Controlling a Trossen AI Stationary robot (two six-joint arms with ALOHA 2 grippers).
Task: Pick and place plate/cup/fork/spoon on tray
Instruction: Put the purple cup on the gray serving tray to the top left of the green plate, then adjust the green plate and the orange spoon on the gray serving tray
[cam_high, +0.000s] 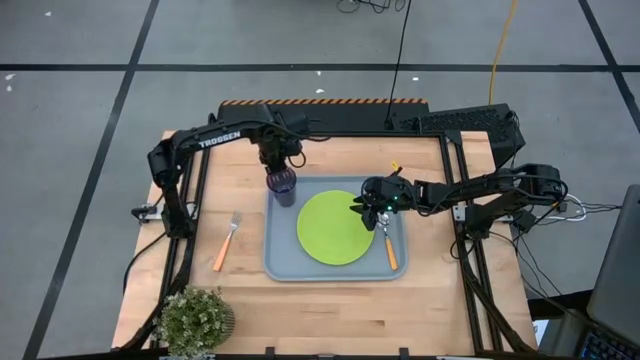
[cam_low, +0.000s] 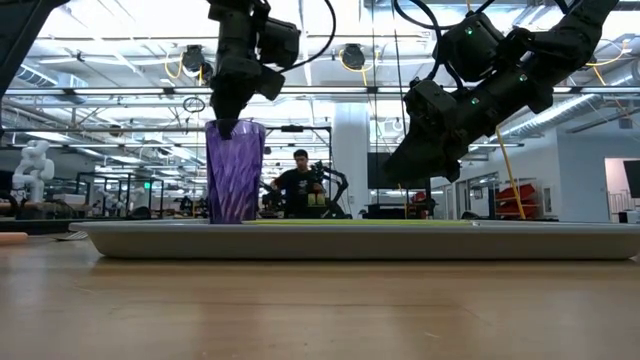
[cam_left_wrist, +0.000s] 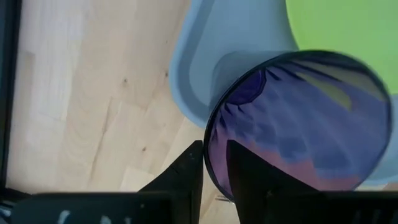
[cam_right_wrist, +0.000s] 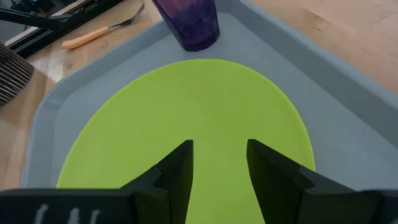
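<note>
While the grey-blue tray (cam_high: 283, 262) lies at the middle of the wooden table (cam_high: 430, 300), the lime-green plate (cam_high: 334, 227) rests flat inside it, about at its centre. At the tray's 10 o'clock corner the purple cup (cam_high: 283, 184) stands upright on the tray floor, apart from the plate. Directly above it hangs the left end effector (cam_high: 278, 162); in the left wrist view one dark finger (cam_left_wrist: 186, 171) sits outside the cup's rim and the other inside, with the rim wall in the narrow gap between them, and whether they press on it cannot be told. Over the plate's 3 o'clock edge hovers the right end effector (cam_high: 368, 208), its fingers parted with nothing between them, the green plate showing through the gap in its wrist view. Just beside the plate, along the tray's 3 o'clock side, lies the orange-handled spoon (cam_high: 388, 247). Outside the tray, at 9 o'clock on the bare table, lies the orange-handled fork (cam_high: 226, 243), tines pointing toward 12 o'clock. At the table's 7 o'clock corner sits a small potted plant (cam_high: 194, 320).
</note>
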